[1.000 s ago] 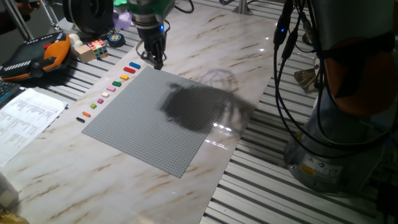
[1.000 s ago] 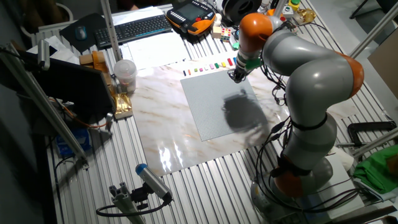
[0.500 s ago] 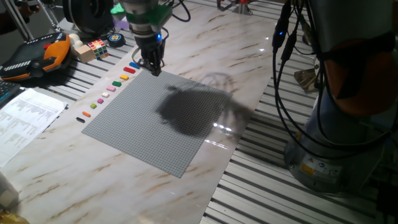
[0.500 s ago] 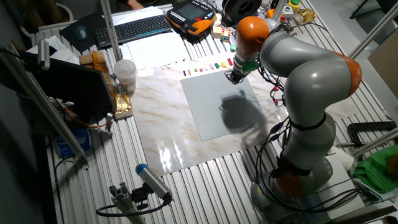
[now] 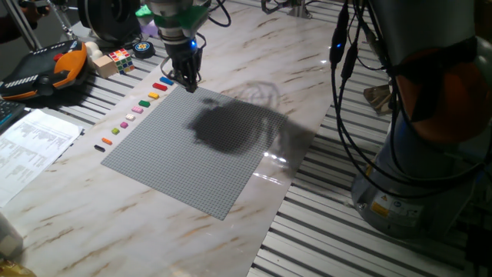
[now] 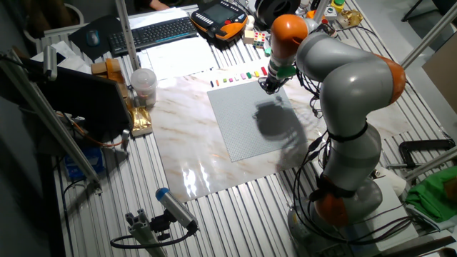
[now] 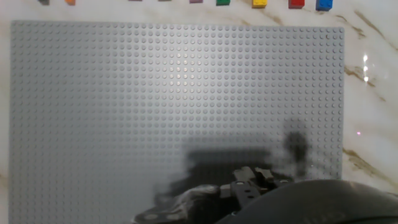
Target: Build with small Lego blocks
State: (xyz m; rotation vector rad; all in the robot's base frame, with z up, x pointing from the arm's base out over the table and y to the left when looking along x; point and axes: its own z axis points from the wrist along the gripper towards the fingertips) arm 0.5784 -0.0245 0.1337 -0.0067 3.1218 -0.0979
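Row of tiny flat single-coloured plastic Lego blocks (image 5: 132,113), blue through black, lying separately on marble just beside the baseplate edge.

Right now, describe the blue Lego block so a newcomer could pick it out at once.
Find the large grey studded baseplate on the marble table. A row of tiny single-colour bricks runs just outside one edge of it. The blue block is the end brick of that row, nearest the gripper, beside the red block; it is the only blue one.
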